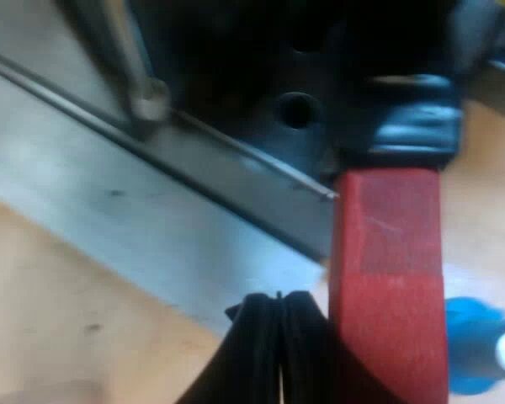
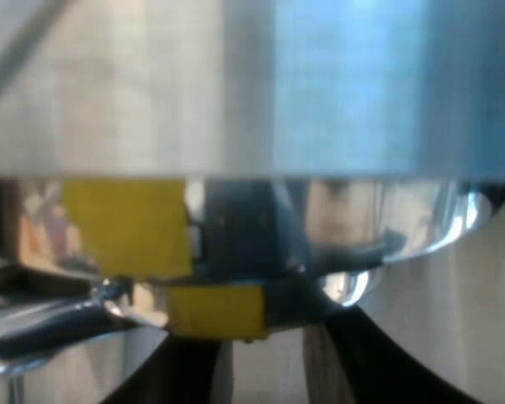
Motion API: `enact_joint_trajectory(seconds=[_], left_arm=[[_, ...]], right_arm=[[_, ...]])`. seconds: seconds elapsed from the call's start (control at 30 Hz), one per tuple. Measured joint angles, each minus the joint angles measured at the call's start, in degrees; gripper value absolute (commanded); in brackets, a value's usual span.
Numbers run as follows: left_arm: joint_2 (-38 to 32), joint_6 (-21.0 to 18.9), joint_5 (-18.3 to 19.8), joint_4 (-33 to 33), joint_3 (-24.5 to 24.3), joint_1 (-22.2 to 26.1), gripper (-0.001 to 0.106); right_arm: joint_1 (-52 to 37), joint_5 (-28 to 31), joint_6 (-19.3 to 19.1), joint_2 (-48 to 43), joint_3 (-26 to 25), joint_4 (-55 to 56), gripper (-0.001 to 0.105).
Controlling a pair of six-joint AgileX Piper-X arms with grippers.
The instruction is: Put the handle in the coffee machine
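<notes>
The holder's handle runs from a dark grip [image 1: 412, 122] to its red end [image 1: 387, 269], which reaches out from the espresso machine's dark front [image 1: 261, 76]. My left gripper [image 1: 279, 337] is shut, its two black fingers pressed together with nothing between them, right beside the red end and touching or nearly touching it. My right gripper [image 2: 265, 337] is open, its fingers [image 2: 379, 362] spread just under a curved chrome part [image 2: 362, 236] below the machine's brushed metal face [image 2: 252, 84]. A yellow block [image 2: 215, 310] sits at the chrome part's underside, near the fingertips.
The machine's steel base plate [image 1: 151, 202] slants across the wooden table [image 1: 76, 320] beneath the handle. A thin metal rod [image 1: 130, 63] hangs over that plate. A blue tamper [image 1: 475, 345] stands on the table close to the red end.
</notes>
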Motion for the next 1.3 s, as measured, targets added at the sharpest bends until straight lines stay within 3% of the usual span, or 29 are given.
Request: enact_joint_trajectory(seconds=[0.03, 0.07, 0.1, 0.43, 0.7, 0.87, 0.97, 1.1, 1.23, 1.3], left_arm=[[0.0, 0.2, 0.6, 1.0, 0.0, 0.0, 0.000], [0.0, 0.8, 4.4, 6.4, 0.0, 0.0, 0.000], [-0.1, 0.9, 5.3, 7.6, 0.0, -0.4, 0.000], [-1.2, 0.5, 6.2, 11.6, 0.0, -7.0, 0.000], [-1.3, -6.2, 5.6, 11.3, 0.0, -8.4, 0.000], [-2.4, -9.3, 8.1, 10.5, 1.1, -8.4, 0.000], [-4.0, -10.4, 7.6, 8.1, 3.1, -8.4, 0.000], [-6.9, -12.7, 6.6, 4.3, 7.4, -8.6, 0.000], [-8.0, -15.2, 6.2, 2.9, 8.4, -8.6, 0.000], [-8.0, -15.9, 6.2, 2.9, 8.3, -8.6, 0.000]], right_arm=[[0.0, 0.0, 0.0, 0.0, 0.0, 0.0, 0.024], [0.0, 0.2, 0.0, 0.0, 0.0, 0.0, 0.024], [0.0, 0.1, 0.0, 0.0, 0.0, 0.0, 0.024], [0.0, 0.3, 0.0, 0.0, 0.0, 0.0, 0.024], [0.2, 1.1, 0.0, 0.0, 0.0, -0.2, 0.024], [0.5, 2.2, 0.0, -0.6, 0.2, 1.1, 0.024], [0.5, 2.8, 0.5, -2.2, 0.2, 5.6, 0.024], [0.6, 1.3, 5.4, -5.1, 0.3, 14.5, 0.024], [1.0, -0.3, 7.0, -8.3, 0.3, 24.0, 0.024], [1.3, -1.7, 9.8, -11.2, 0.3, 33.1, 0.024]])
